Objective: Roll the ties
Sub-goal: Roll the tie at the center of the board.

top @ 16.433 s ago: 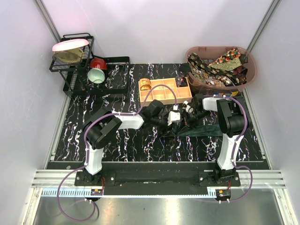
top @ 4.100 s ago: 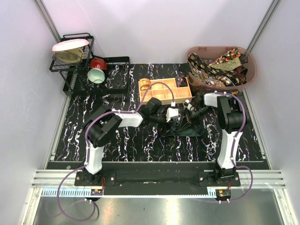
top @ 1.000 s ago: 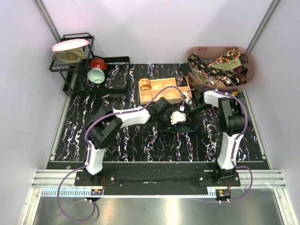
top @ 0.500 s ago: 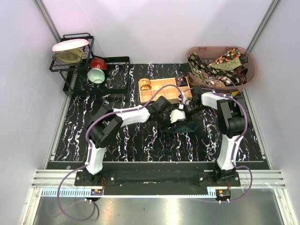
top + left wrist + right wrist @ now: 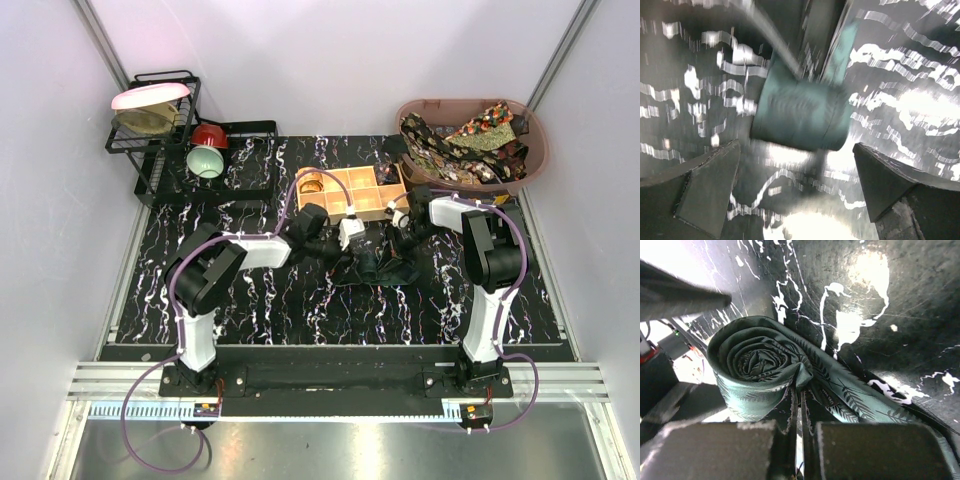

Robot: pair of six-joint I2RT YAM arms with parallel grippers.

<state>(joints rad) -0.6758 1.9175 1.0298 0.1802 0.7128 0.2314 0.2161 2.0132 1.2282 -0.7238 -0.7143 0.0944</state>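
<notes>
Pinching rolled green tie (image 5: 760,365) at 6 o'clock, right gripper (image 5: 800,440) clamped, likely against unrolling; flanking it, left gripper (image 5: 796,146) splayed, empty.

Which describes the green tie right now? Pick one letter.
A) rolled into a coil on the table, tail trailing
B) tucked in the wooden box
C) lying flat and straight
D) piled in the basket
A: the green tie sits coiled on the table, a loose tail running off from the roll.
</notes>
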